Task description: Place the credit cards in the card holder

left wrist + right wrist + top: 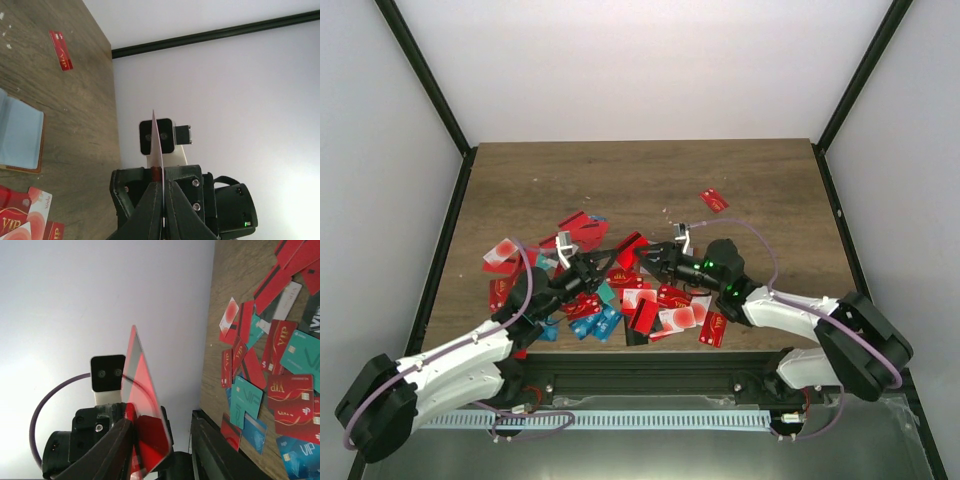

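Many credit cards [672,305], mostly red with some teal and blue, lie scattered on the near middle of the wooden table [650,180]; they also fill the right side of the right wrist view [292,390]. The card holder [22,132] lies open with its pale blue inside up, at the left of the left wrist view. My left gripper [162,189] is shut on a red card [145,405], seen edge-on [159,145] and lifted above the pile. My right gripper [162,427] faces it with the card's other end between its jaws. The card leans on one finger; a wide gap separates it from the other.
One red card [714,200] lies alone toward the back right [61,50]. Both arms meet over the pile [630,260]. Black frame posts [430,90] and white walls surround the table. A metal rail [640,400] runs along the near edge.
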Robot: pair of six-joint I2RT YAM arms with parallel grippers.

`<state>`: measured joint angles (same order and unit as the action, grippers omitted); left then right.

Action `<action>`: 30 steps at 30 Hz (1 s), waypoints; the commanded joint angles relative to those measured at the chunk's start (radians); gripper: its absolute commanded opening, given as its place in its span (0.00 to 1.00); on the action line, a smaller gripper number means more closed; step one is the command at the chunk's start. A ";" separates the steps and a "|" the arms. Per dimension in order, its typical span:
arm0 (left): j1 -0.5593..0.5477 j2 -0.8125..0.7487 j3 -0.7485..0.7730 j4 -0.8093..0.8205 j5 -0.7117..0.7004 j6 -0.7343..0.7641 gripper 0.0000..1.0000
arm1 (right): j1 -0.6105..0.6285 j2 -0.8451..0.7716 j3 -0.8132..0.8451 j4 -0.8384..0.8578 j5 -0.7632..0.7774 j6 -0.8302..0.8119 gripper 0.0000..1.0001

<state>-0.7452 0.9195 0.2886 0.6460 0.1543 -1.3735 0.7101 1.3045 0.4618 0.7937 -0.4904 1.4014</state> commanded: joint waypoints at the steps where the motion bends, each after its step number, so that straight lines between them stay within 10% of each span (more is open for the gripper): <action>1: -0.002 -0.029 0.031 -0.021 -0.026 -0.025 0.04 | 0.003 0.022 0.061 0.026 -0.030 -0.013 0.32; 14: -0.002 0.005 0.037 -0.009 -0.013 -0.039 0.05 | 0.003 0.025 0.091 -0.001 -0.059 -0.036 0.02; 18: -0.003 0.032 0.037 -0.013 -0.007 -0.008 0.26 | -0.016 0.008 0.093 -0.064 -0.067 -0.077 0.01; 30: 0.069 0.352 0.310 -0.430 0.099 0.526 0.47 | -0.385 -0.001 0.088 -0.600 -0.238 -0.563 0.01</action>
<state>-0.7063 1.1381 0.4740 0.3950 0.1673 -1.1141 0.3923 1.2949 0.5236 0.4030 -0.6621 1.0531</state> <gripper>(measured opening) 0.469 0.021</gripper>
